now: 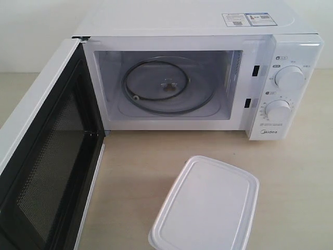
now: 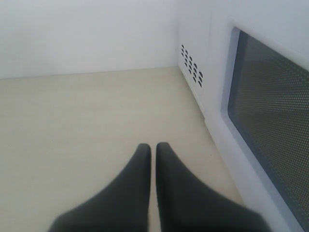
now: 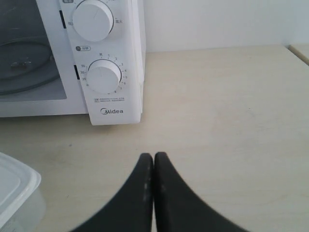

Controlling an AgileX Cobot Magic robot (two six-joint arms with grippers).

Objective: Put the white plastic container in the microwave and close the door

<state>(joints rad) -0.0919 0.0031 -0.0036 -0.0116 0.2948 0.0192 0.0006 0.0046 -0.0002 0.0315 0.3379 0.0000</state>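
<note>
The white plastic container (image 1: 205, 205) rests on the table in front of the microwave (image 1: 197, 73), lid on; one of its corners (image 3: 14, 191) shows in the right wrist view. The door (image 1: 44, 156) stands swung wide open at the left, black mesh inner face showing. The glass turntable (image 1: 167, 86) lies bare inside the cavity. My left gripper (image 2: 153, 147) is shut and holds nothing, hovering over the table beside the door's outer window (image 2: 273, 116). My right gripper (image 3: 153, 157) is shut and holds nothing, over the table in front of the dial panel (image 3: 104, 77). Neither gripper shows in the exterior view.
The light wooden table (image 1: 291, 172) stretches to the right of the container and microwave. A white wall (image 2: 87, 34) stands behind the table. Vent holes (image 2: 191, 64) mark the microwave's side next to the open door.
</note>
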